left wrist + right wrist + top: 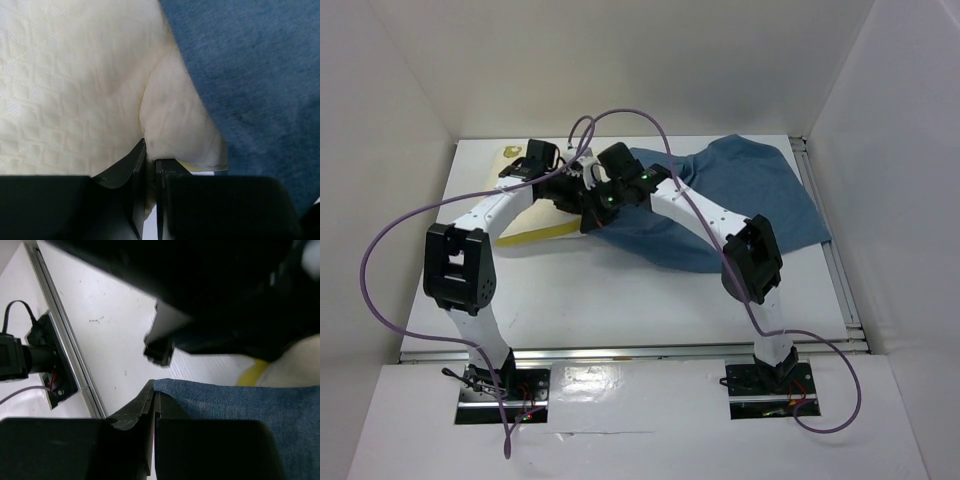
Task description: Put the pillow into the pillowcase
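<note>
Jaws clenched on both arms: left gripper [151,150] pinching a puckered fold of the pillow [75,90], right gripper [154,390] nipping the hem of the pillowcase [240,410]. Pillow at the far left of the table [650,300], touching the pillowcase spread to the far right. Blue cloth lapping over 1 side of it.

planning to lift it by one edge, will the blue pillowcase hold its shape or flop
Probably floppy: the pillowcase lies wrinkled and bunched on the table, so it should sag from any pinch point. Likely light: its thin hem fits in the shut right claw. The matte weave seems unlikely to slip.
</note>
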Tool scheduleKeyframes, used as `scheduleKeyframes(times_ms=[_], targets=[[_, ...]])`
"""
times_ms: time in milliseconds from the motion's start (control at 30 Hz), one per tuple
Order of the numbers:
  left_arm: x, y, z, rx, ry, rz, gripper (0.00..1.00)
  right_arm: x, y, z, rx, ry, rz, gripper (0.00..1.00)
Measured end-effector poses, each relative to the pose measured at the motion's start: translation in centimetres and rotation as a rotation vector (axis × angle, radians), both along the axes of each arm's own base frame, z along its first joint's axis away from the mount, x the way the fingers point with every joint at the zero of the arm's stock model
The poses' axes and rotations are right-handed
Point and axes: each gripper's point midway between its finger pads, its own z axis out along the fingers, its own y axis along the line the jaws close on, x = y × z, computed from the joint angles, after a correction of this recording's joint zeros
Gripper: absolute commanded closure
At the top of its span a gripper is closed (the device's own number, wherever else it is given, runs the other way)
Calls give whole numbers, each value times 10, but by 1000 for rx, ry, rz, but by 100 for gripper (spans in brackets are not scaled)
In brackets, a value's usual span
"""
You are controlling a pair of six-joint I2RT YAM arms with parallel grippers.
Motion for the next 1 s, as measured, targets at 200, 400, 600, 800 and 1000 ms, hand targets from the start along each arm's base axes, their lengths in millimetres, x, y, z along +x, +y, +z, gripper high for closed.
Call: scheduleKeyframes(times_ms=[200, 400, 600, 800, 1000], targets=[[1, -8, 7, -22, -9, 17, 100, 9, 7, 10, 24, -34, 2, 90], [-7, -7, -1, -11, -7, 17, 89, 15, -12, 3, -2, -48, -30, 66], [-15, -11, -6, -14, 2, -12, 48, 28, -63, 3, -68, -85, -142, 51], [-15, -1, -9, 46, -31, -28, 24, 27, -96, 31, -86, -179, -213, 45], [-16, 19, 17, 183, -211, -95, 1, 22, -124, 46, -96, -232, -257, 45]])
